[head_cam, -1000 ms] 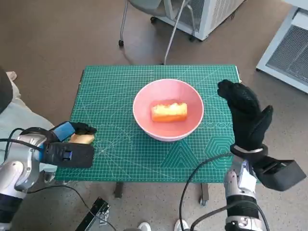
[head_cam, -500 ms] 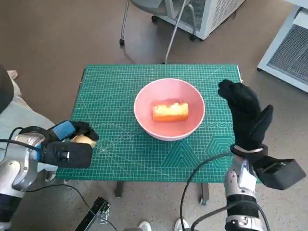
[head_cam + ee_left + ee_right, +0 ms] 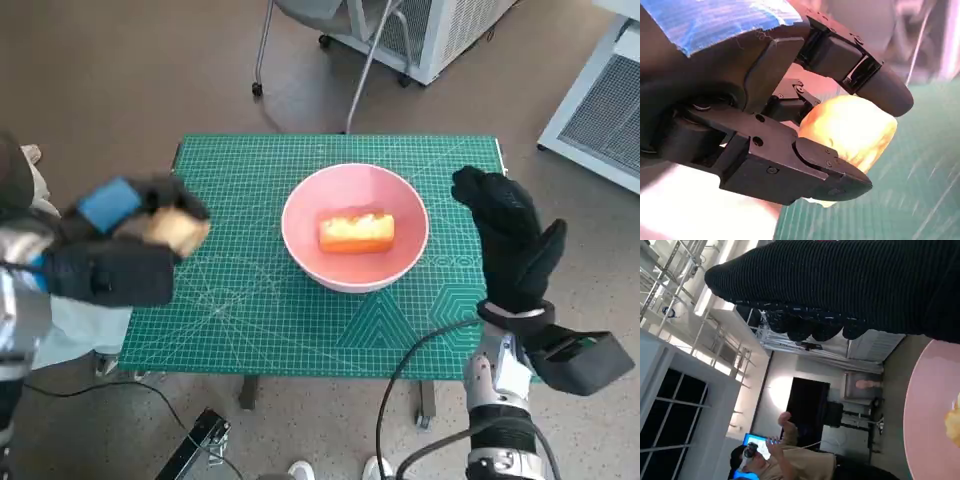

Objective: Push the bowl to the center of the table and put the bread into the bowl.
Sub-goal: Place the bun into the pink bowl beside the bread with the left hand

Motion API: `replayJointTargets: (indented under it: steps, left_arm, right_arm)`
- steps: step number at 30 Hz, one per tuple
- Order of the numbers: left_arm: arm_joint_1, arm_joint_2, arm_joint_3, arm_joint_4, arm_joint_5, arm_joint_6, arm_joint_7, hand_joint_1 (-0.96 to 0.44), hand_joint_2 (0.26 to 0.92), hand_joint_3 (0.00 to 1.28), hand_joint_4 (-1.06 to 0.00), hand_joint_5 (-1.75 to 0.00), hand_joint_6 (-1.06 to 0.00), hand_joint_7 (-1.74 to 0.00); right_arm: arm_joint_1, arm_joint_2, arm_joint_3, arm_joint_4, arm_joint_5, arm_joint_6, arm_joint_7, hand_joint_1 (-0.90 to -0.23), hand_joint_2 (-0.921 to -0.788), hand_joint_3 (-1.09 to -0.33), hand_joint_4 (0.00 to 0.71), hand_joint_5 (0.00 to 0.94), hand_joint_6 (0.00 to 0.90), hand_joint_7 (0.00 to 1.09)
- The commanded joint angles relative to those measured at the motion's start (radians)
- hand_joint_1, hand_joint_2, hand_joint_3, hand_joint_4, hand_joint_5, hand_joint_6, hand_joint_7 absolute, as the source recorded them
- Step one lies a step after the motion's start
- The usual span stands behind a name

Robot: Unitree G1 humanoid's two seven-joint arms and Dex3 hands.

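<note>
**Left hand grips a bread piece at the mat's left edge; a second piece lies in the pink bowl**

At the far left of the head view, part of a person [image 3: 18, 190] in pale clothing shows at the picture's edge. Just beside that, the left hand [image 3: 125, 240] hangs blurred over the left edge of the green cutting mat [image 3: 250, 310] that covers the surface. Its blue-taped back faces up, and its black fingers [image 3: 880, 87] are curled round a pale yellow piece of bread [image 3: 850, 130]. The left wrist view shows this plainly: one finger lies over the top of the bread, another presses from beneath, so the piece is pinched between them with the green mat visible below it.

Further right, near the middle of the mat, stands the pink bowl [image 3: 300, 235], upright. Inside it lies a second bread piece [image 3: 356, 231], yellow with a browner top, resting flat on the bowl's bottom. The held bread is well apart from the bowl, to its left.

Right of the bowl, the right hand [image 3: 512, 240] in its black knitted glove stands raised over the mat's right edge, close beside the bowl's rim but not touching it. Its fingers are stretched out and slightly apart, holding nothing. The right wrist view shows the glove as a dark band, with the bowl's pink rim beside it and a seated person in the room beyond.

Beyond the far edge of the surface, on the brown floor, stand the legs of a chair [image 3: 265, 45] and a white cabinet [image 3: 440, 30].
</note>
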Motion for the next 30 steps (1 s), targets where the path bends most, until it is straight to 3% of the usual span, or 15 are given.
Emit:
replayJointTargets:
  steps: [1, 9, 20, 23, 27, 30]
  left_arm:
    - [-0.082, -0.039, -0.021, -0.027, -0.002, -0.011, -0.003, 0.0, 0.906, 0.05, -0.72, -1.1, -0.68, -1.15]
    - [-0.234, -0.161, -0.12, 0.0, 0.06, -0.071, 0.05, 0.0, 0.907, 0.05, -0.72, -1.11, -0.68, -1.14]
    - [-0.378, -0.34, -0.244, 0.281, 0.146, -0.316, 0.338, 0.0, 0.92, 0.06, -0.65, -1.14, -0.68, -1.18]
    - [-0.395, -0.384, -0.272, 0.359, 0.168, -0.355, 0.406, 0.0, 0.921, 0.1, -0.57, -1.19, -0.66, -1.22]
    - [-0.406, -0.432, -0.306, 0.422, 0.188, -0.372, 0.44, 0.0, 0.921, 0.15, -0.49, -1.28, -0.63, -1.25]
    - [-0.417, -0.478, -0.324, 0.471, 0.176, -0.373, 0.421, 0.0, 0.921, 0.16, -0.52, -1.3, -0.59, -1.24]
  right_arm:
    - [0.01, 0.004, 0.003, 0.009, 0.005, 0.007, 0.01, -0.617, -0.921, -0.652, 0.401, 0.001, 0.161, 0.57]
    - [0.004, 0.002, 0.002, 0.017, 0.001, 0.002, 0.01, -0.609, -0.921, -0.653, 0.401, 0.001, 0.161, 0.57]
    - [-0.001, -0.002, 0.0, 0.031, -0.005, -0.01, 0.01, -0.605, -0.921, -0.657, 0.4, 0.0, 0.156, 0.58]
    - [0.001, -0.005, -0.001, 0.032, -0.004, -0.014, 0.012, -0.605, -0.921, -0.655, 0.401, 0.0, 0.156, 0.58]
    - [0.004, -0.01, -0.004, 0.031, 0.0, -0.019, 0.017, -0.603, -0.921, -0.655, 0.4, 0.0, 0.157, 0.58]
    - [0.005, -0.014, -0.008, 0.033, 0.003, -0.021, 0.021, -0.603, -0.921, -0.656, 0.398, 0.0, 0.157, 0.58]
